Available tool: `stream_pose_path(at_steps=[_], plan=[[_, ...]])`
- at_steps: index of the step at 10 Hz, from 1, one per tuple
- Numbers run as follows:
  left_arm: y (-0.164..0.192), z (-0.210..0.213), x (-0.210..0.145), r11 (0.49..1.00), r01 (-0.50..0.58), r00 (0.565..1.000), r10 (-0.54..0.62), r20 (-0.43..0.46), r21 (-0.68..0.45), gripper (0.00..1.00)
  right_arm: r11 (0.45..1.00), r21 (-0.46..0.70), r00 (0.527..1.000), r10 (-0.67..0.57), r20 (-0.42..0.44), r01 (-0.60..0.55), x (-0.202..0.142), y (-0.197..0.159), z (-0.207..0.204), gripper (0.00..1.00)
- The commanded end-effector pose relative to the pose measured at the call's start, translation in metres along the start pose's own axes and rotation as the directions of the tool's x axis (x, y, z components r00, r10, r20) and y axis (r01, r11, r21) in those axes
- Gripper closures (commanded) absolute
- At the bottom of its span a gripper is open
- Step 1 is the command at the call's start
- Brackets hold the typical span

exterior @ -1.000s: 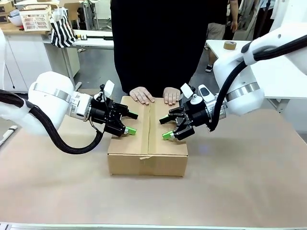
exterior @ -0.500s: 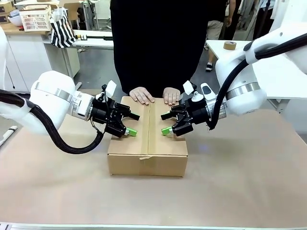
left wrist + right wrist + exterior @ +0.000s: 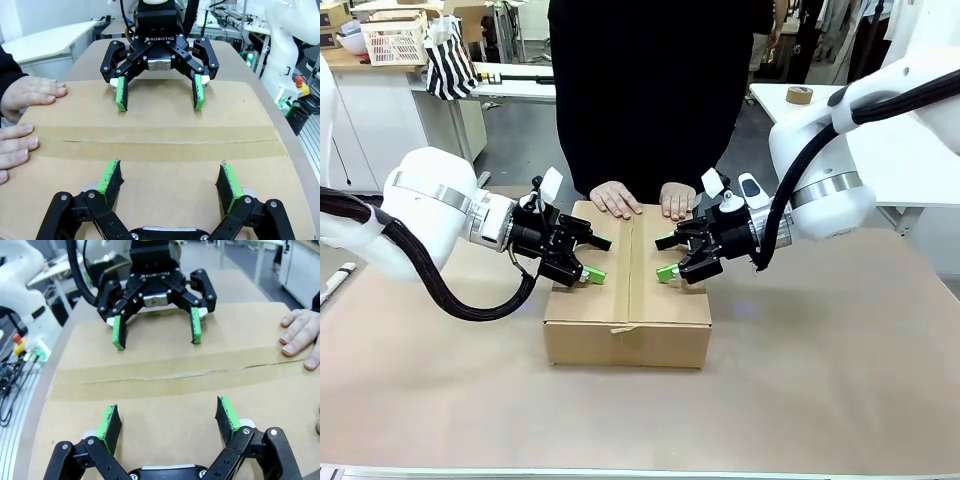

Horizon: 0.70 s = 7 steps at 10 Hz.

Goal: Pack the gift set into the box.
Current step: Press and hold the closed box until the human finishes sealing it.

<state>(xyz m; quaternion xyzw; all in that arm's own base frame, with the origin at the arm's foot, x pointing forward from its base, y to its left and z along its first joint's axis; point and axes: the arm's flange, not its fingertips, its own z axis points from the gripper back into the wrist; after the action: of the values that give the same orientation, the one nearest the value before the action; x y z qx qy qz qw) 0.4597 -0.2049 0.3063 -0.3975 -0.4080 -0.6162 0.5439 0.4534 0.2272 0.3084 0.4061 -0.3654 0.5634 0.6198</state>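
Observation:
The box (image 3: 628, 322) stands at the table's middle with its top flaps folded shut and tan tape along the centre seam (image 3: 150, 142). My left gripper (image 3: 596, 257) is open over the left flap, green pads down at the cardboard. Facing it across the seam, my right gripper (image 3: 663, 259) is open over the right flap. Each wrist view shows its own open fingers low, the left gripper (image 3: 169, 175) and the right gripper (image 3: 167, 417), with the other gripper opposite. A person's hands (image 3: 617, 199) lie flat on the box's far edge. The gift set is out of view.
The brown table top (image 3: 820, 380) has free room around the box. Behind at the left are a white lattice basket (image 3: 395, 40) and a striped bag (image 3: 450, 62). A tape roll (image 3: 800, 95) sits on the side table at right.
My right gripper has shifted slightly up and toward the box's seam over the last second, then held. The left gripper and the person's hands have barely moved.

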Motion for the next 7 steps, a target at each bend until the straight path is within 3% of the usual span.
stream_pose_path(at_steps=[1,7], plan=[[-0.0007,-0.0007,-0.0015,1.0,-0.001,1.0,0.001,-0.003,-0.002,0.0,1.0,0.002,1.0,0.0,-0.008,0.0,-0.0024,0.0006,-0.0003,0.0],[-0.0007,-0.0007,-0.0015,1.0,-0.001,1.0,0.001,-0.003,-0.002,0.0,1.0,0.002,1.0,0.0,-0.008,0.0,-0.0024,0.0006,-0.0003,0.0]])
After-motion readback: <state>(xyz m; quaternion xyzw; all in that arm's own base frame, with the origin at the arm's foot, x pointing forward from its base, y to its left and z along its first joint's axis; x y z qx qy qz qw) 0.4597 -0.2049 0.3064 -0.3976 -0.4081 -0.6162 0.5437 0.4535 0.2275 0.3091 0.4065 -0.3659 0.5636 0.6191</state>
